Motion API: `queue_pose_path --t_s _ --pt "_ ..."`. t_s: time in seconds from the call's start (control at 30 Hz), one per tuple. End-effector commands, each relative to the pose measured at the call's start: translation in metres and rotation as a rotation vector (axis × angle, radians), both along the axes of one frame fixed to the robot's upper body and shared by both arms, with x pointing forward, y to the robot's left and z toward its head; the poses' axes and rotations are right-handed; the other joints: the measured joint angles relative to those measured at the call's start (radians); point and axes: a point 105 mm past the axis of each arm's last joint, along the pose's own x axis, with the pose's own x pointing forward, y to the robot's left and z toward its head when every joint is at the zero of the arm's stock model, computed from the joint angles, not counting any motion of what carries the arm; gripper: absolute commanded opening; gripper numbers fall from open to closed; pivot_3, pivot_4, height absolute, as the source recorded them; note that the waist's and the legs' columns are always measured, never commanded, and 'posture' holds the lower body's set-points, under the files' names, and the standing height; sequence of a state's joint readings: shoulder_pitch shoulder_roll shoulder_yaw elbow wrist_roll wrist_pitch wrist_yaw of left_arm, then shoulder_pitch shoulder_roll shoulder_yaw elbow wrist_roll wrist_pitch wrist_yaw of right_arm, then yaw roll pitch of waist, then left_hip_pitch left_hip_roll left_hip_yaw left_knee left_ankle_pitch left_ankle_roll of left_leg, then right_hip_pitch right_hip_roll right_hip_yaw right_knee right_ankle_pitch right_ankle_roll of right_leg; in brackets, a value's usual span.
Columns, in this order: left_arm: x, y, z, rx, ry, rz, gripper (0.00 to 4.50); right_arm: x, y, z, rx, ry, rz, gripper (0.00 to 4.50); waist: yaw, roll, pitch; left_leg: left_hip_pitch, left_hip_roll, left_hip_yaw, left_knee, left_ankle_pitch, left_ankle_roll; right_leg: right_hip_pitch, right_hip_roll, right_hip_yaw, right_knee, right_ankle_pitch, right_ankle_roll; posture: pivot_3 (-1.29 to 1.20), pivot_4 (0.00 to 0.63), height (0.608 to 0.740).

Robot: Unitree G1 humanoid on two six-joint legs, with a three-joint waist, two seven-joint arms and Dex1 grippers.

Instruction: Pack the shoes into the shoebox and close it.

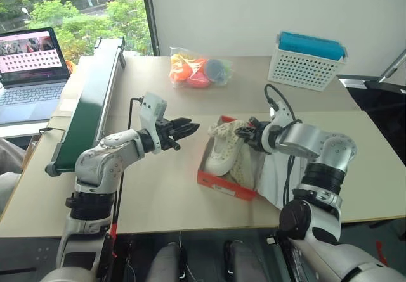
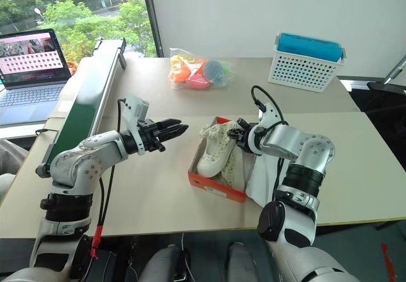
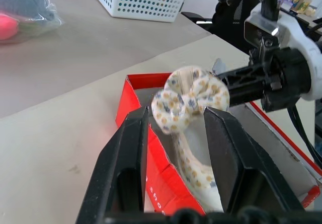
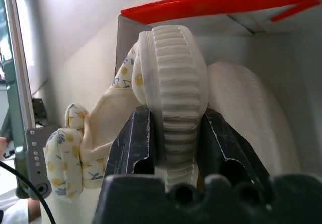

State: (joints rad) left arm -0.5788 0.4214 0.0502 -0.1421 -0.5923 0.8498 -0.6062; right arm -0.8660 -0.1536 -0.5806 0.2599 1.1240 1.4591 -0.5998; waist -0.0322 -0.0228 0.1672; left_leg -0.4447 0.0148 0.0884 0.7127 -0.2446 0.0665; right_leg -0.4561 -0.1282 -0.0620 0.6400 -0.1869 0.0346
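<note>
The right gripper [image 4: 176,148] has its fingers clamped on the ribbed sole of one shoe [image 1: 223,132], holding it tilted over the open shoebox [image 1: 219,184]. The other shoe [image 1: 243,163] lies inside the box, on the desk [image 1: 158,193]. The left gripper [image 1: 183,130] hovers just beside the box, its fingers [image 3: 126,148] partly apart and holding nothing.

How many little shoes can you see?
2. One shoe lies inside the red box. The other shoe is pinched by its sole in the right claw, tilted over the box's far end. None seem hidden.
</note>
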Motion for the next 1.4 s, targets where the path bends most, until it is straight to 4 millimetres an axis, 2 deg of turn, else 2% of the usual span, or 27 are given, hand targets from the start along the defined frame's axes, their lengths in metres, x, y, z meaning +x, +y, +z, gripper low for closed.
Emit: queue_pose_path --t_s 0.03,0.27,0.5,0.6,0.8,0.9,0.97,1.07,1.27,1.4 --pt "-0.004 -0.001 0.010 -0.006 -0.055 -0.006 1.85 -0.003 -0.015 -0.031 -0.192 0.082 0.026 0.86 0.002 0.000 -0.001 0.001 0.000 0.000 0.000 0.000 0.000 0.001 0.000 0.000 0.000 0.000 0.000 0.00 0.150 0.699" --pt "-0.014 -0.005 0.001 0.053 -0.068 -0.076 1.85 0.000 -0.024 -0.029 -0.502 0.001 0.191 0.86 0.020 0.000 -0.002 0.006 0.000 -0.002 0.000 -0.002 0.003 0.010 0.000 -0.002 -0.010 0.000 0.001 0.00 0.150 0.699" --pt "-0.057 -0.006 -0.017 0.288 -0.115 -0.372 1.85 -0.013 -0.026 -0.033 -0.627 0.024 0.358 0.86 0.029 0.000 -0.003 0.009 0.000 -0.003 0.000 -0.003 0.004 0.015 -0.001 -0.004 -0.014 -0.001 0.001 0.00 0.150 0.699" --pt "-0.066 -0.004 -0.019 0.342 -0.131 -0.435 1.85 -0.017 -0.027 -0.033 -0.671 0.020 0.419 0.86 0.043 0.000 -0.003 0.009 0.000 -0.003 0.000 -0.003 0.005 0.015 -0.001 -0.005 -0.014 -0.001 0.000 0.00 0.150 0.699" --pt "-0.075 -0.004 -0.024 0.385 -0.133 -0.503 1.85 -0.043 -0.030 -0.032 -0.738 0.026 0.616 0.86 0.051 0.000 -0.003 0.009 -0.001 -0.004 0.000 -0.004 0.006 0.015 -0.002 -0.005 -0.016 -0.001 0.001 0.00 0.150 0.699" --pt "-0.075 -0.006 -0.026 0.380 -0.137 -0.500 1.85 -0.054 -0.041 -0.034 -0.802 0.032 0.683 0.86 0.054 0.000 -0.002 0.008 -0.001 -0.004 0.001 -0.005 0.007 0.016 -0.003 -0.005 -0.017 -0.002 0.002 0.00 0.150 0.699" --pt "-0.074 -0.008 -0.026 0.374 -0.142 -0.496 1.85 -0.054 -0.046 -0.040 -0.829 0.042 0.694 0.86 0.054 0.000 -0.002 0.008 -0.001 -0.003 0.001 -0.005 0.008 0.016 -0.004 -0.005 -0.017 -0.002 0.002 0.00 0.150 0.699" --pt "-0.072 -0.011 -0.025 0.360 -0.149 -0.481 1.85 -0.050 -0.045 -0.052 -0.858 0.033 0.700 0.86 0.055 0.000 -0.003 0.009 -0.001 -0.004 0.002 -0.005 0.008 0.017 -0.004 -0.006 -0.017 -0.002 0.003 0.00 0.150 0.699" --pt "-0.068 -0.012 -0.025 0.363 -0.158 -0.462 1.85 -0.039 -0.014 -0.080 -0.827 0.001 0.683 0.86 0.047 -0.010 -0.010 0.015 0.001 -0.004 0.001 -0.005 0.007 0.022 -0.003 -0.006 -0.017 -0.003 0.003 0.00 0.150 0.699" --pt "-0.066 -0.013 -0.020 0.349 -0.166 -0.452 1.85 -0.020 -0.009 -0.103 -0.886 -0.032 0.593 0.86 0.034 -0.022 -0.022 0.024 0.002 -0.004 -0.001 -0.007 0.003 0.024 -0.003 -0.006 -0.017 -0.008 0.006 0.00 0.150 0.699"
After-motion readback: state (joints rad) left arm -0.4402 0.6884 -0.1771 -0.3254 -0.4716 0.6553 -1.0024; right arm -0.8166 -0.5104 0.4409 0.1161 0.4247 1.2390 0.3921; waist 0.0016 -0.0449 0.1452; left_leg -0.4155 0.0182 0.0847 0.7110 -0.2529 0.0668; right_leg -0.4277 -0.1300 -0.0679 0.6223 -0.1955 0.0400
